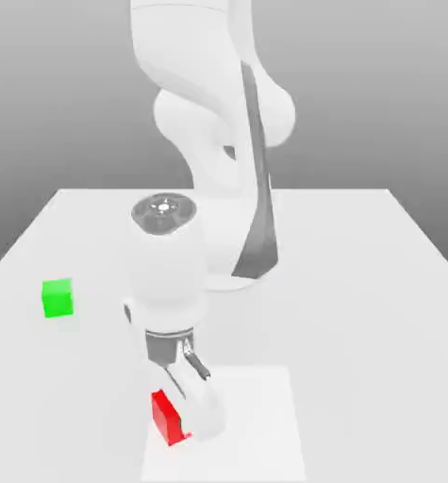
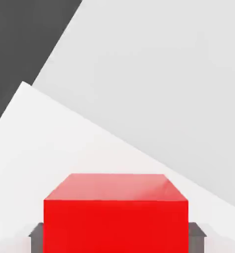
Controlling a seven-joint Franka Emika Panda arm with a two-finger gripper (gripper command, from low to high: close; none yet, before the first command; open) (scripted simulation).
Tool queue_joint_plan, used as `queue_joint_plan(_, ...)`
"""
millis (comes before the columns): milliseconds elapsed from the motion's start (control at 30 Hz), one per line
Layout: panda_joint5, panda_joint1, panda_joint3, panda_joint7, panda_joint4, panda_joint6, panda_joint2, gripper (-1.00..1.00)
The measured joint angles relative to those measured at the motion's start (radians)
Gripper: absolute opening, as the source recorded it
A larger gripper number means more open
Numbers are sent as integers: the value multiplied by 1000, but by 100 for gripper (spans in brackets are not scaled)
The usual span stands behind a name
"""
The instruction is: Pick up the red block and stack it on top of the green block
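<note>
The red block (image 1: pixel 167 416) sits near the table's front edge, on a lighter square patch. My gripper (image 1: pixel 184 417) reaches down over it, with one white finger (image 1: pixel 207 408) pressed against the side of the block that faces the exterior view's right. In the hand view the red block (image 2: pixel 117 212) lies between two grey fingertips (image 2: pixel 36 236) that touch its opposite sides, so the gripper is shut on it. The green block (image 1: pixel 58 298) stands alone on the table, farther back and toward the exterior view's left, well apart from the gripper.
The white table (image 1: pixel 359 283) carries a brighter square patch (image 1: pixel 265 424) at the front. The arm's base (image 1: pixel 237 274) stands at the table's middle, behind the gripper. In the hand view the table's edge (image 2: pixel 20 89) borders a dark area.
</note>
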Motion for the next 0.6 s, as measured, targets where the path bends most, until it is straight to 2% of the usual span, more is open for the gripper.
queue_joint_plan(67,1,2,-2,0,0,-2,-1,-100)
queue_joint_plan(267,49,-24,16,-38,-33,-157,-189,-100)
queue_joint_plan(600,-72,-399,-183,-4,-170,-222,-397,-100)
